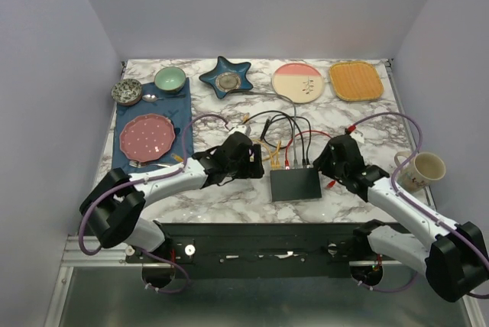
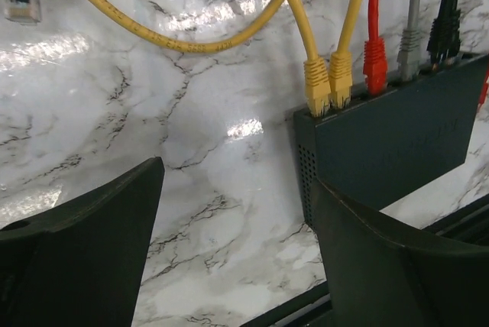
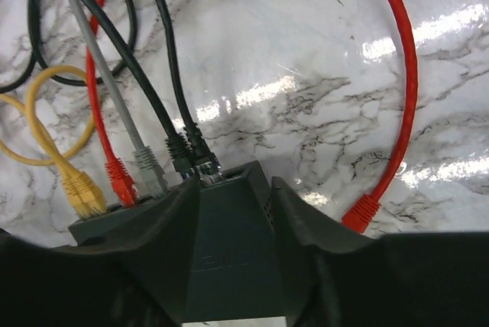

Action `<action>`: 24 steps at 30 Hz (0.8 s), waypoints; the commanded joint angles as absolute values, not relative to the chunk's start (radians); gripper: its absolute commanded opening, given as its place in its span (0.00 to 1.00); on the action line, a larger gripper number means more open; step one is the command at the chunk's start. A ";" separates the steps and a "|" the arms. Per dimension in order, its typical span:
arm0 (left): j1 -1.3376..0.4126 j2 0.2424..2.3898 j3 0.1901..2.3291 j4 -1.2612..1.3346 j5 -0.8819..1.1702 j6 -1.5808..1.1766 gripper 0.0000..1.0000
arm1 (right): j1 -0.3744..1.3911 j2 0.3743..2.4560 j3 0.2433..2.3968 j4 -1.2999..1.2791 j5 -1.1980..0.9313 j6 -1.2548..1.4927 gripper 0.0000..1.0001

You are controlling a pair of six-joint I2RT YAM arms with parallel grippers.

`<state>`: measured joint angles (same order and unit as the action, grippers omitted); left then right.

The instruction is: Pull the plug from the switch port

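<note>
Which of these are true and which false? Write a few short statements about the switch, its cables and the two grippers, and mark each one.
1. Two yellow plugs sit side by side in the switch. True.
2. The left gripper is shut on a yellow cable. False: it is open, holding nothing.
3. The right gripper straddles the switch's end. True.
4. The loose red plug is in a port. False: it lies on the table beside the switch.
5. The mug lies tipped over. False: it stands upright.
</note>
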<state>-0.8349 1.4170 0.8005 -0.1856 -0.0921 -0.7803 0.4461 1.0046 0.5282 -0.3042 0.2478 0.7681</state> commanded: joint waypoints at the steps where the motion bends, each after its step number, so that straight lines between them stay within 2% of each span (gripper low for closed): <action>1: -0.861 1.463 0.827 -0.222 -0.097 -0.746 0.85 | 0.446 1.009 0.483 -0.345 0.233 0.873 0.45; 5: -0.861 1.497 0.822 -0.264 -0.117 -0.749 0.79 | 0.446 1.006 0.459 -0.373 0.258 0.905 0.35; 9: -0.865 1.561 0.827 -0.268 -0.069 -0.744 0.76 | 0.445 1.043 0.446 -0.379 0.241 0.905 0.32; 15: -0.880 1.631 0.857 -0.250 -0.002 -0.713 0.73 | 0.446 1.146 0.437 -0.338 0.123 0.859 0.25; 16: -0.881 1.631 0.857 -0.241 0.027 -0.710 0.73 | 0.446 1.149 0.431 -0.313 0.106 0.850 0.20; 21: -0.881 1.602 0.838 -0.215 0.035 -0.706 0.74 | 0.448 1.108 0.405 -0.272 0.066 0.830 0.21; 24: -0.881 1.575 0.836 -0.216 0.018 -0.706 0.74 | 0.449 1.104 0.432 -0.284 0.077 0.807 0.24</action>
